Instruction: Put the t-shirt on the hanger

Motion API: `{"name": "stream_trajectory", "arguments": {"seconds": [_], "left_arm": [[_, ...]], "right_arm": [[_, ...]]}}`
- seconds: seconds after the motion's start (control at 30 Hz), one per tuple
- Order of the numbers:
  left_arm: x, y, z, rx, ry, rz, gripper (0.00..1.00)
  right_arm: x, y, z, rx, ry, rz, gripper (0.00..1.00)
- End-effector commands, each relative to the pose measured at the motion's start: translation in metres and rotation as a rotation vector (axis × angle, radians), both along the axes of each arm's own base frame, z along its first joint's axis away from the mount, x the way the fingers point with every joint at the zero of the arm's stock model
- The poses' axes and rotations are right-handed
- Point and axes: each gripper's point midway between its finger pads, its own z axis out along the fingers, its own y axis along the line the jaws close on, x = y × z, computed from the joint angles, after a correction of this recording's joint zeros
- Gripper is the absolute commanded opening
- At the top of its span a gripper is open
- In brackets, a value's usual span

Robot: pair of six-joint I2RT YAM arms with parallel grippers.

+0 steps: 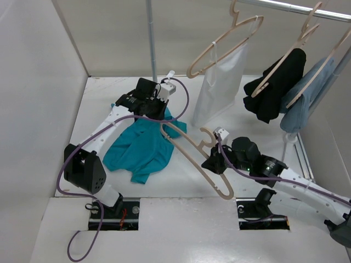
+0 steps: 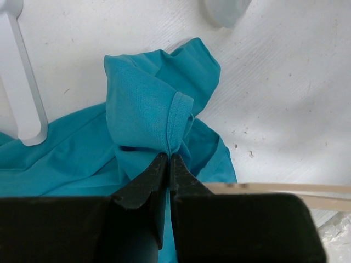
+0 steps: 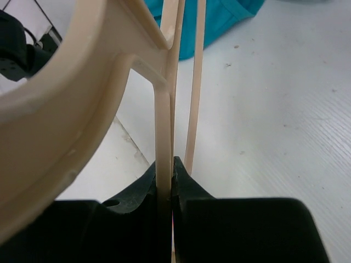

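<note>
The teal t-shirt (image 1: 140, 148) lies crumpled on the white table, left of centre. My left gripper (image 1: 155, 111) is at its far edge, shut on a bunched fold of the t-shirt (image 2: 148, 109) and lifting it a little; the gripper shows in the left wrist view (image 2: 168, 159). My right gripper (image 1: 211, 163) is shut on the beige hanger (image 1: 192, 156), which slants from the t-shirt's right edge down toward the near edge. In the right wrist view the gripper (image 3: 167, 164) clamps a thin bar of the hanger (image 3: 162, 109), with the t-shirt (image 3: 219, 16) beyond.
A rail at the back right carries three hangers: one with a white translucent garment (image 1: 219, 82), one with a black garment (image 1: 277, 85), one with a light-blue garment (image 1: 307, 101). A metal pole (image 1: 151, 38) stands behind the left gripper. White walls enclose the table.
</note>
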Motion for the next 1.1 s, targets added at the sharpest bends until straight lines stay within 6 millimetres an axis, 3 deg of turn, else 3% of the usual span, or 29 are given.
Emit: {"name": "stream_trajectory", "arguments": {"seconds": [0.0, 0.1, 0.17, 0.23, 0.33, 0.37, 0.53, 0.63, 0.77, 0.9, 0.97, 1.07], "left_arm": [[-0.002, -0.003, 0.022, -0.051, -0.037, -0.002, 0.0], [-0.013, -0.002, 0.019, -0.053, -0.014, -0.025, 0.0], [-0.018, -0.001, 0.025, -0.067, -0.026, -0.032, 0.0], [-0.022, -0.003, 0.034, -0.081, -0.051, -0.063, 0.0], [-0.031, 0.002, 0.027, -0.058, -0.018, -0.071, 0.0], [-0.032, 0.003, 0.031, -0.058, -0.035, -0.079, 0.0], [-0.041, 0.014, 0.015, -0.013, -0.013, -0.076, 0.0], [-0.045, 0.01, 0.019, -0.036, -0.012, -0.094, 0.0], [-0.057, -0.002, 0.022, -0.064, 0.007, -0.169, 0.0], [-0.078, -0.011, 0.021, -0.108, 0.058, -0.287, 0.0], [-0.095, -0.014, 0.021, -0.141, 0.098, -0.349, 0.0], [-0.117, -0.02, 0.021, -0.184, 0.128, -0.443, 0.0]], "right_arm": [[0.008, 0.027, 0.03, 0.131, -0.08, 0.057, 0.0], [0.02, 0.035, 0.019, 0.085, -0.064, 0.04, 0.0], [0.025, 0.04, 0.018, 0.067, -0.061, 0.045, 0.0], [0.031, 0.044, 0.003, 0.021, -0.038, 0.039, 0.0], [0.041, 0.048, 0.005, 0.012, -0.048, 0.012, 0.0], [0.047, 0.049, 0.012, 0.023, -0.064, -0.017, 0.0], [0.06, 0.049, 0.028, 0.082, -0.105, -0.088, 0.0], [0.066, 0.054, 0.044, 0.134, -0.134, -0.104, 0.0], [0.076, 0.053, 0.038, 0.141, -0.091, -0.192, 0.0], [0.089, 0.046, 0.041, 0.159, -0.085, -0.299, 0.0], [0.099, 0.045, 0.053, 0.178, -0.106, -0.347, 0.0], [0.111, 0.054, 0.055, 0.18, -0.115, -0.366, 0.0]]}}
